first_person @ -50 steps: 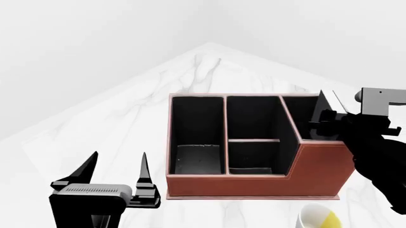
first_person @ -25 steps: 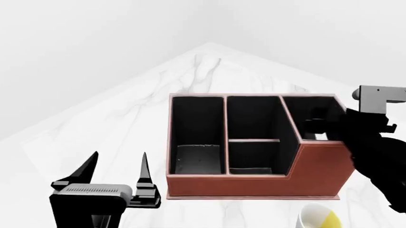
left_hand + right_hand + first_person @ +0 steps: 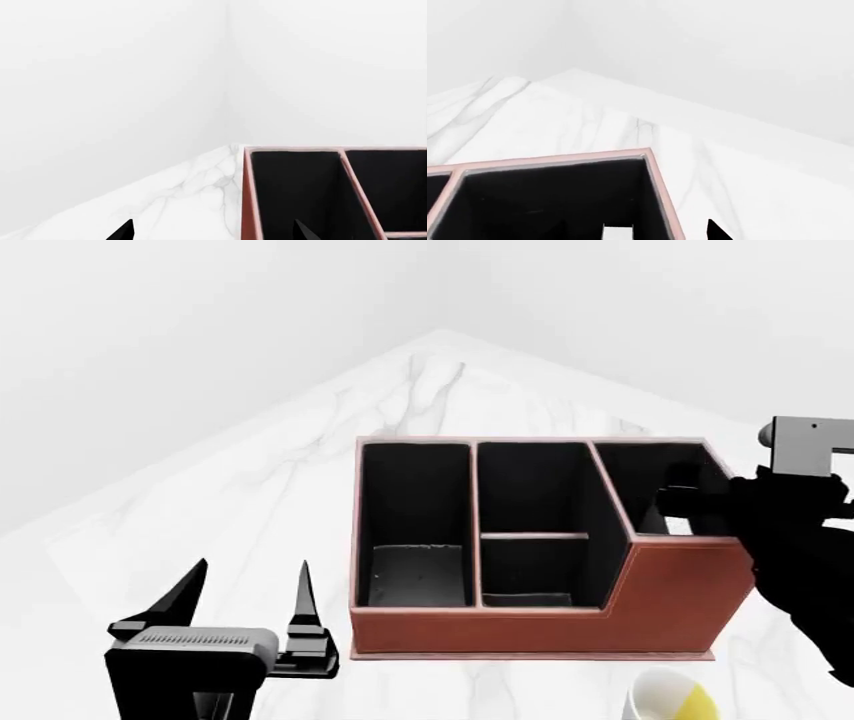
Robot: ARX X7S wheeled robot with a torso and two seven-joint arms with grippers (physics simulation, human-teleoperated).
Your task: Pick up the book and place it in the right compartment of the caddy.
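Note:
The reddish-brown caddy [image 3: 534, 625] stands mid-table. My right gripper [image 3: 690, 503] hovers over its right compartment [image 3: 654, 475]. The book shows only as a small white patch of page edges low inside that compartment [image 3: 675, 527]. Its black covers blend with the lining. In the right wrist view the white patch of the book [image 3: 617, 233] lies between the widely spread jaws, and one fingertip [image 3: 717, 231] shows beyond the caddy wall [image 3: 660, 190]. My left gripper [image 3: 247, 590] is open and empty, in front of the caddy's left end. In the left wrist view its fingertips [image 3: 123, 231] are spread.
A white-and-yellow mug [image 3: 671, 695] stands in front of the caddy's right end, near the frame's bottom edge. The marble table [image 3: 267, 500] narrows to a far corner behind the caddy. The caddy's left and middle sections hold nothing visible.
The book was held above the right compartment; it has gone down inside. My right gripper has since shifted slightly right and no longer grips it. The left arm has not moved.

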